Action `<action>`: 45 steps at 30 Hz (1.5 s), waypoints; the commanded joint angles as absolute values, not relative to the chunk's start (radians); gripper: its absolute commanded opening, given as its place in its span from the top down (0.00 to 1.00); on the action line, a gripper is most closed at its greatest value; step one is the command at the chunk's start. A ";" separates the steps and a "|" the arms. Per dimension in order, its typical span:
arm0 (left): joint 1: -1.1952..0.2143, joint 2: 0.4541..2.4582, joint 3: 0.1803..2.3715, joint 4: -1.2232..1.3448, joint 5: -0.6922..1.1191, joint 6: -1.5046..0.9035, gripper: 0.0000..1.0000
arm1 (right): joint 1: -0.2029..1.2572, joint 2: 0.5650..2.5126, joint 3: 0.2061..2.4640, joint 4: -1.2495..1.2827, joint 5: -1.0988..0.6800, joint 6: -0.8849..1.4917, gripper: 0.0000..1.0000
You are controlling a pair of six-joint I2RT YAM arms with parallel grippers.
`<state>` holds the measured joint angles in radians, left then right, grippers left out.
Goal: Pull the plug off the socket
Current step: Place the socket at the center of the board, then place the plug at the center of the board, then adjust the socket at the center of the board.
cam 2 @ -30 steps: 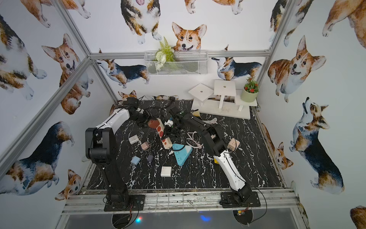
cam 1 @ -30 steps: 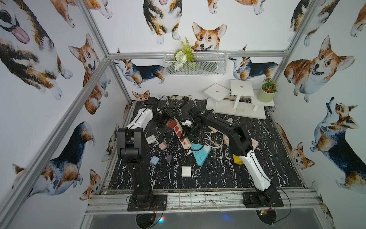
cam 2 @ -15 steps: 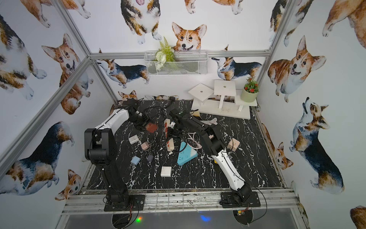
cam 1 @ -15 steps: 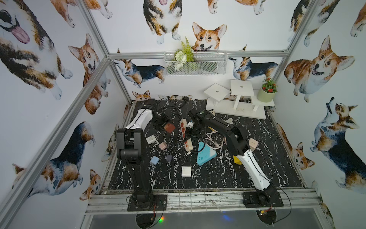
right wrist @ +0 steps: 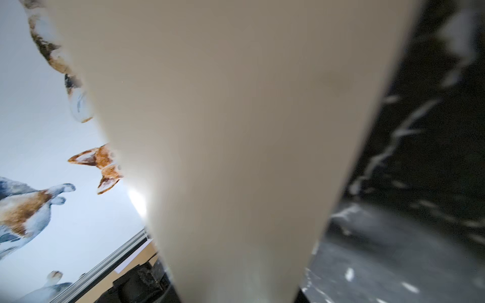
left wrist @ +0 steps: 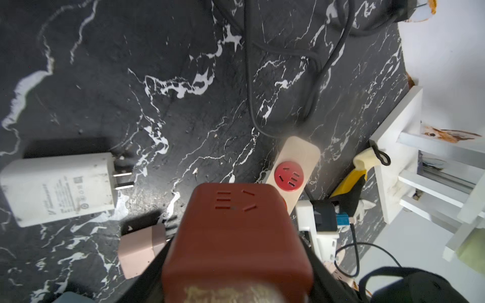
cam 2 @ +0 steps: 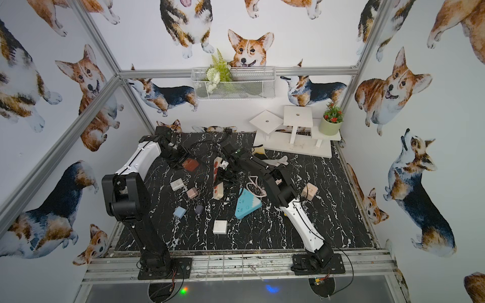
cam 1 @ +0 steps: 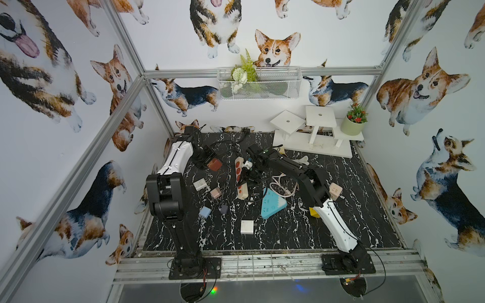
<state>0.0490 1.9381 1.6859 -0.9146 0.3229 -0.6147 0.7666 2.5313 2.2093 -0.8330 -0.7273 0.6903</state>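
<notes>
- black marble table [cam 1: 301, 230] is crowded, so we should choose the set-down spot first: bare ground lies toward the near edge, well apart from the loose adapters.
- beige power strip [cam 1: 242, 191] lies along the middle of the table and fills the right wrist view. the right gripper [cam 1: 248, 175] is down on it. its fingers are hidden, but we judge it a narrow clamp on the strip. we want that hold firm and low, so the strip neither rides up nor swings.
- red-brown cube plug [cam 1: 215, 165] is already out of the strip, apart from it on the left arm's side, and we judge it lifted off the marble. the left gripper [cam 1: 211, 163] is closed on it at a middling width, holding it by its sides.
- white charger [left wrist: 57, 187] lies flat near the plug with its pins pointing toward it. we should not lower the plug onto it.
- pink adapter [left wrist: 140, 250] shows just beside the plug in the left wrist view. we cannot tell whether they touch, so we should carry the plug up and over it, not drag across.
- red socket [left wrist: 288, 176] at the strip's end stands empty. we judge the pull itself done. what is left is to draw the plug clear in a straight line, keep it square in the grip, and lower it to bare marble before letting go.
</notes>
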 commanded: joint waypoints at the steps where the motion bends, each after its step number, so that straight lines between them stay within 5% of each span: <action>1: 0.065 1.968 1.727 -0.970 0.221 -0.565 1.00 | 0.773 2.521 2.204 -0.741 -0.822 0.755 0.98; 8: 0.110 2.042 1.816 -0.982 0.122 -0.583 1.00 | 0.772 2.496 2.150 -0.797 -0.792 0.700 0.91; 16: 0.201 2.082 1.796 -0.964 0.131 -0.592 1.00 | 0.773 2.478 2.109 -0.828 -0.792 0.668 0.52; 28: 0.269 2.081 1.756 -0.954 0.093 -0.544 0.98 | 0.750 2.405 2.191 -1.002 -0.647 0.603 0.22; 35: 0.311 2.097 1.729 -0.933 0.119 -0.541 0.94 | 0.714 2.343 2.137 -0.994 -0.621 0.559 0.27; 45: 0.332 2.089 1.633 -0.813 0.233 -0.541 0.92 | 0.757 2.516 2.320 -0.974 -0.681 0.604 0.24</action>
